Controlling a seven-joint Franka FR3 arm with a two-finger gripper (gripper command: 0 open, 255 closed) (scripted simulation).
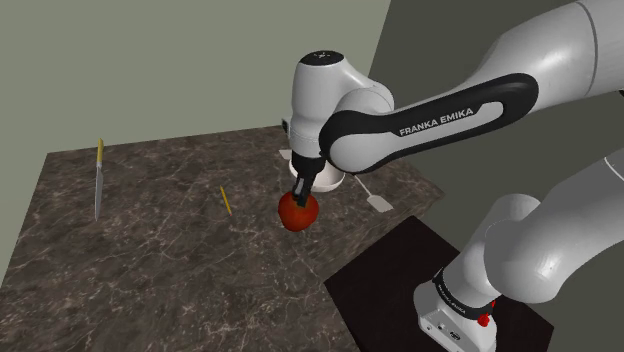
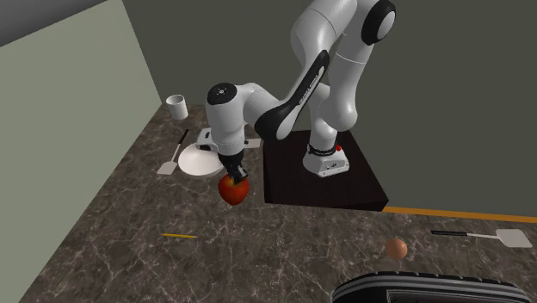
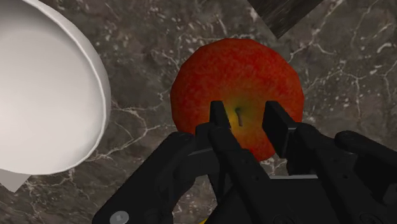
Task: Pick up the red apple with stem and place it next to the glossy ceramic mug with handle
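The words "FRANKA EMIKA" were printed in white capitals on the dark band of the arm [image 1: 450, 118], along the link that reached over the table in the shoulder view. A short line of white lettering was also set on the dark collar at the foot of the arm, and another on the same band in the second exterior view; neither could be read.

White bowl [image 2: 198, 161] just beside end effector [image 3: 246, 113] and apple [image 3: 235, 70]; open counter [image 1: 150, 260] toward the pencil [image 1: 226, 201].
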